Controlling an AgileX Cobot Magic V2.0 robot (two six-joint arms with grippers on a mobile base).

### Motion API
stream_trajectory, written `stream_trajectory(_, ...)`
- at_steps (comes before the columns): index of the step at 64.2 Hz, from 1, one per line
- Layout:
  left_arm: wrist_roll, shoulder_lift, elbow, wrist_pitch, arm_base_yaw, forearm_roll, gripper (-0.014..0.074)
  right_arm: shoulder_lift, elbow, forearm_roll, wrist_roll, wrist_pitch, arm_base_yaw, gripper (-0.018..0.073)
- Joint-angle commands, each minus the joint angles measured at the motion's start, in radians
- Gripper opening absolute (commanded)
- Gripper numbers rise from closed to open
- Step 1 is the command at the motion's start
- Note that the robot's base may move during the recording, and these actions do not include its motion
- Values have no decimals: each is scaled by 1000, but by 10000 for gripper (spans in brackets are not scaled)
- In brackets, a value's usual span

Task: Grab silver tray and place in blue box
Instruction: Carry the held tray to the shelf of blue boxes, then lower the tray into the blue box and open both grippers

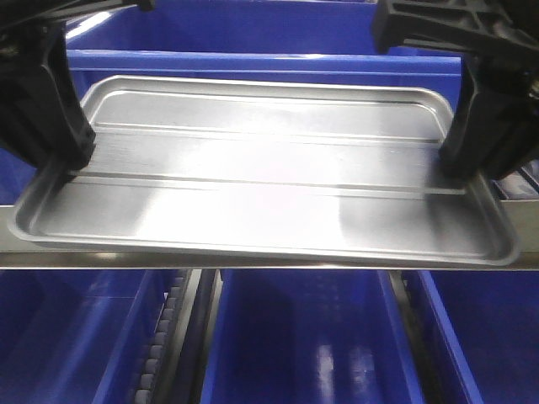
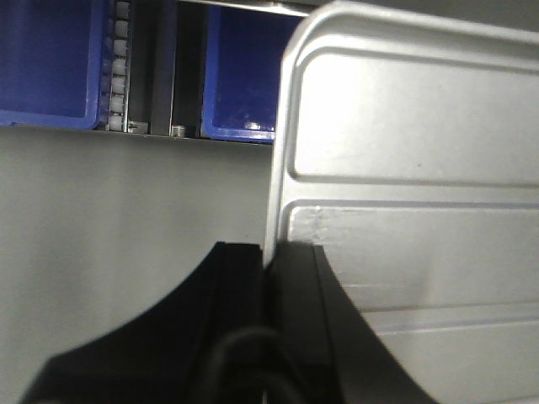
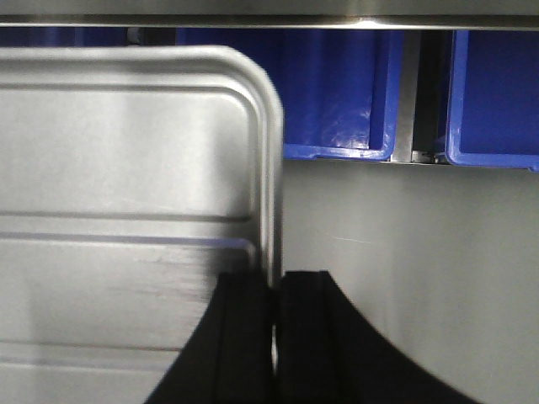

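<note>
silver tray (image 1: pixel 261 177), L hand (image 2: pixel 268 257), R hand (image 3: pixel 276 284) pinching its rims

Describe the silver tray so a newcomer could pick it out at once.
Look among the deep bright-blue plastic crates. Against that blue, the large shallow rectangular grey-silver metal tray is pinched at its short edges by the black left claw and black right claw. Unlike the crates, it is flat and shiny, with rounded corners and two long ridges across its floor.
</note>
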State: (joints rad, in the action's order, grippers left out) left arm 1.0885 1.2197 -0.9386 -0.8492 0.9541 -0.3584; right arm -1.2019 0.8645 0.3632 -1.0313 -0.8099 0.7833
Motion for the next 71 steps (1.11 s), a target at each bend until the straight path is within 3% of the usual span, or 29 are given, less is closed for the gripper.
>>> stream_trajectory(1, 16, -28, -26, 16, 3, -46, -104, 28, 23, 48, 4, 3, -2, 32)
stream_trajectory(19, 16, -24, -26, 43, 3, -64, -104, 28, 35, 53, 10, 26, -2, 32)
stream_trajectory(28, -25, -24, -95, 46, -5, -60, -104, 28, 145, 88, 64, 0, -2, 32)
stream_trajectory(35, -94, -24, -202, 41, -5, -108, -104, 28, 256, 137, 95, -6, -2, 32)
stream_trajectory(40, -99, -9, -273, 48, -21, -177, -104, 20, 315, 198, 98, 13, -6, 32)
stream_trajectory(44, -107, 13, -324, 68, -64, -215, -104, 3, 364, 247, 98, 35, -21, 32)
stream_trajectory(51, -194, 64, -398, 171, -150, -212, -104, -48, 419, 297, 98, 106, -66, 32)
stream_trajectory(57, -213, 121, -448, 288, -216, -214, -104, -107, 463, 325, 98, 207, -132, 32)
stream_trajectory(71, -213, 279, -532, 587, -395, -244, -104, -274, 554, 328, 98, 559, -309, 32)
